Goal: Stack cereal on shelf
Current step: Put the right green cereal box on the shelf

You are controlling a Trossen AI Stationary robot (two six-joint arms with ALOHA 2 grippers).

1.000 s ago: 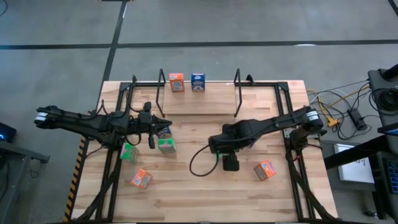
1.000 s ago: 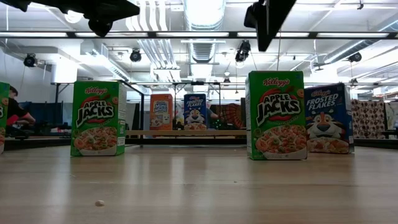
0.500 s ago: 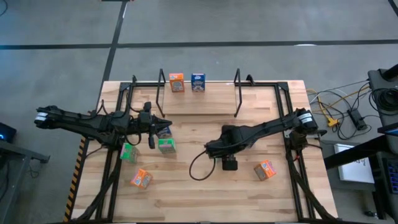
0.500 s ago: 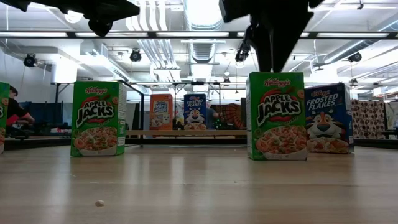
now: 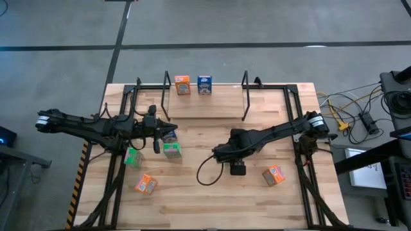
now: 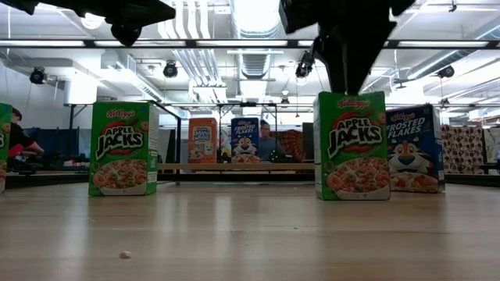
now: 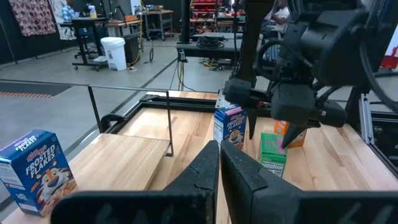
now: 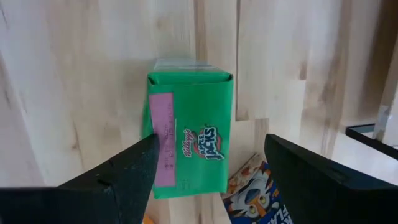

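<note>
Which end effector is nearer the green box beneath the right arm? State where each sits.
Right. The right end effector hangs open directly over the green box; the left end effector, shut, sits farther away.

We read "Kellogg's Apple Jacks" on two green boxes (image 6: 119,148) (image 6: 353,146), "Frosted Flakes" on blue boxes (image 6: 414,148) (image 6: 244,140) (image 7: 35,168), and "Mini Wheats" on the orange box (image 6: 202,140) at the table's far edge
</note>
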